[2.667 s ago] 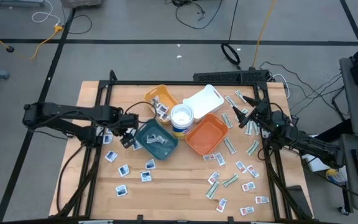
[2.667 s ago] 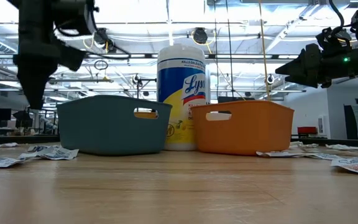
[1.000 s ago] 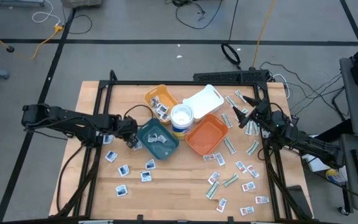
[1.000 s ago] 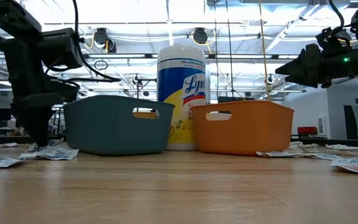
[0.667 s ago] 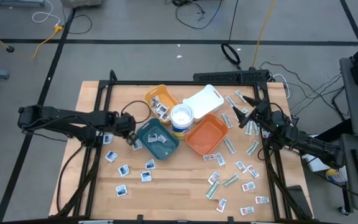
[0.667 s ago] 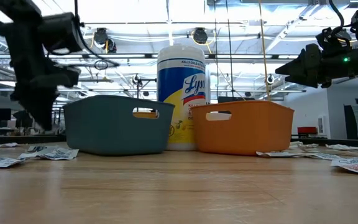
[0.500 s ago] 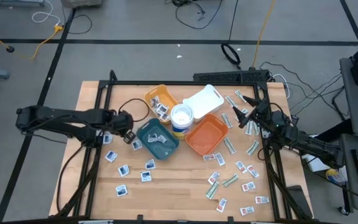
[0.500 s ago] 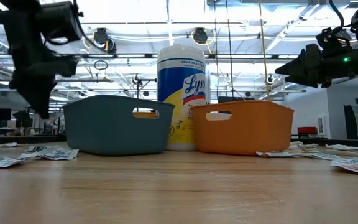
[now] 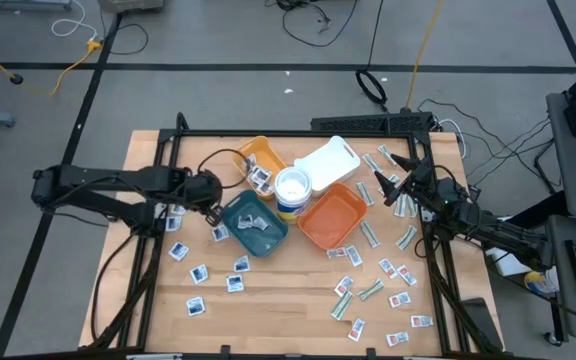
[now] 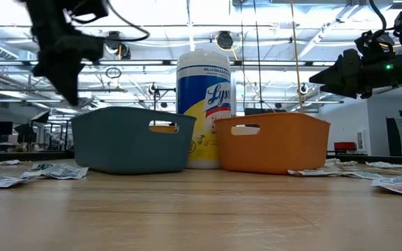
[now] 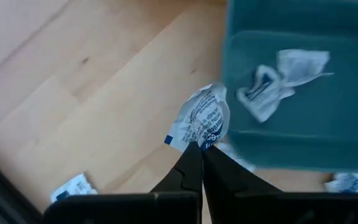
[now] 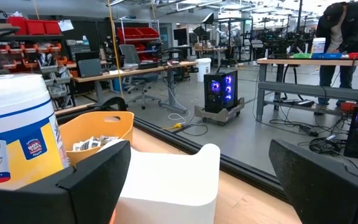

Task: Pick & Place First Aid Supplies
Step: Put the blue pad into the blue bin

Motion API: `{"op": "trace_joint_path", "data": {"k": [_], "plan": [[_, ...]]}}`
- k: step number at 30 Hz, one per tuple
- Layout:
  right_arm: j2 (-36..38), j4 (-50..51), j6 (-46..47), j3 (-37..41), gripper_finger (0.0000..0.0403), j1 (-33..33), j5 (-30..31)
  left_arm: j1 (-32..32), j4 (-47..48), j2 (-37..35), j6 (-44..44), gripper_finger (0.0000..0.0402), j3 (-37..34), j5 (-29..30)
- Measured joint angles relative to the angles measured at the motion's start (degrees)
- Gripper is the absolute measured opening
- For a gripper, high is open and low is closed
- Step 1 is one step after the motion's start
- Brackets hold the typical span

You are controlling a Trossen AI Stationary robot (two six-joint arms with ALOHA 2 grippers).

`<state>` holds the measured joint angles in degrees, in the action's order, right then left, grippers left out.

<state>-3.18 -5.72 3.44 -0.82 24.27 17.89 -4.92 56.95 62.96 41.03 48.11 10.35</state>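
Beside the teal tray (image 9: pixel 253 225), my left gripper (image 11: pixel 201 149) pinches a white packet (image 11: pixel 201 121). I want it centred over the tray before letting go. Right gripper (image 9: pixel 400 187) waits wide open at the right.

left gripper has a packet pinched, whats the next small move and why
Probably carry it a little further over the teal tray, then open. The left gripper is shut on a white packet with blue print, lifted off the table, and the wrist view shows it just short of the tray's near wall. Two crumpled packets already lie inside.
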Motion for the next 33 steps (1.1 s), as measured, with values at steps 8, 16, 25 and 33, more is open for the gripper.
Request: {"op": "trace_joint_path", "data": {"k": [8,16,25,33], "plan": [[0.0,0.0,-0.02,0.0,0.0377,0.0,-0.02,2.55,-0.07,11.98,0.03,0.0001,13.04,0.04],[0.0,0.0,-0.02,0.02,0.0377,0.0,-0.01,6.0,-0.46,19.87,3.32,0.0,22.74,0.26],[0.0,0.0,-0.02,0.0,0.0377,0.01,-0.02,9.8,-0.22,26.77,6.7,0.0,22.72,-0.04],[0.0,0.0,0.0,0.0,0.0377,0.01,-0.02,10.38,-0.75,34.85,7.53,0.0,22.63,-2.61]]}}
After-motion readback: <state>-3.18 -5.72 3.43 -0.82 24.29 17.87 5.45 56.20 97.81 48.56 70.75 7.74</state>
